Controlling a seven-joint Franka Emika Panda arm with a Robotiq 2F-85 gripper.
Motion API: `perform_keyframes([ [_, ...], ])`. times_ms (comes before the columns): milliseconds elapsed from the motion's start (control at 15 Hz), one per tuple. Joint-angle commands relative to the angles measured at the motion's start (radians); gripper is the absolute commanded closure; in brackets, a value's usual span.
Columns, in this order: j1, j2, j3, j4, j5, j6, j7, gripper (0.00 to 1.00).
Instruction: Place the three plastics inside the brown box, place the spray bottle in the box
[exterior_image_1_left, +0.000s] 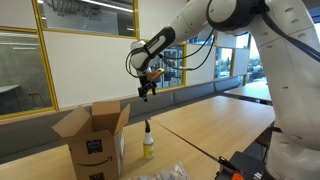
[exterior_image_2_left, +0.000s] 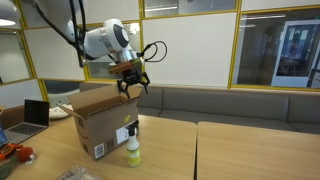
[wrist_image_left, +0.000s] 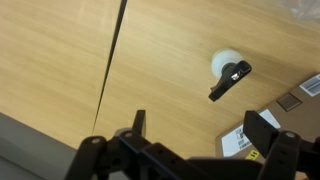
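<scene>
Spray bottle (exterior_image_1_left: 148, 143) first: it stands upright on the wooden table (exterior_image_1_left: 220, 125), just beside the brown box (exterior_image_1_left: 95, 135). It is outside the box. You can see it in both exterior views, with its yellow body and dark top. In the wrist view you look down on the bottle (wrist_image_left: 228, 70), and its dark nozzle points off to one side. A corner of the box (wrist_image_left: 245, 140) shows near it.

Your gripper (exterior_image_1_left: 147, 90) hangs in the air above the bottle and touches nothing. In the wrist view its two fingers (wrist_image_left: 139, 125) are wide apart, and you see nothing gripped between them. You hold nothing.

The box sits on the table with its flaps up and its top open. A black logo is on its side.

The plastics (exterior_image_1_left: 165, 172) lie on the table in front of the box, shiny and crinkly, at the bottom edge of both exterior views. You cannot count them from here.

A laptop (exterior_image_2_left: 35, 112) sits open on the table to the left of the box in the second exterior view.
</scene>
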Motion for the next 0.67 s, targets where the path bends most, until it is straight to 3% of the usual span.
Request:
perform_keyframes([
  [0, -0.022, -0.118, 0.005, -0.206, 0.007, 0.023, 0.074, 0.0],
  [267, -0.034, -0.192, 0.005, -0.389, 0.009, 0.061, 0.162, 0.0],
  [600, -0.037, -0.261, 0.002, -0.618, 0.001, 0.261, 0.305, 0.0],
])
